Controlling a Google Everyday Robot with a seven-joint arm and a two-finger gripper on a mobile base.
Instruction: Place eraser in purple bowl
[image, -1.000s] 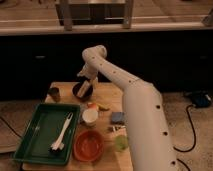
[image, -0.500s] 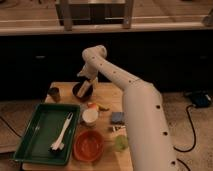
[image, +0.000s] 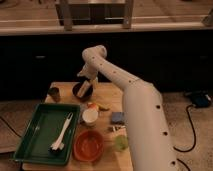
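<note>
**Gripper over purple bowl, grip state unknown**

My gripper (image: 84, 82) is at the far side of the wooden table (image: 67, 96), sitting right above the purple bowl (image: 80, 93), at or just above its rim; I cannot tell whether it touches. I cannot tell how far open it is or whether it holds anything. I cannot pick out the eraser.

- The bowl is on the back edge of the table, with a small dark cup (image: 54, 93) to its left, near but apart.
- In front of the bowl is a white cup (image: 90, 116), with a yellowish item (image: 100, 106) just beside it.
- Nearer the camera is the orange bowl (image: 89, 145).
- Left of that is a green tray (image: 35, 131) with a white utensil (image: 62, 133) lying in it.
- Right of the white cup is a blue-grey square pad (image: 118, 118), close to my arm.
</note>
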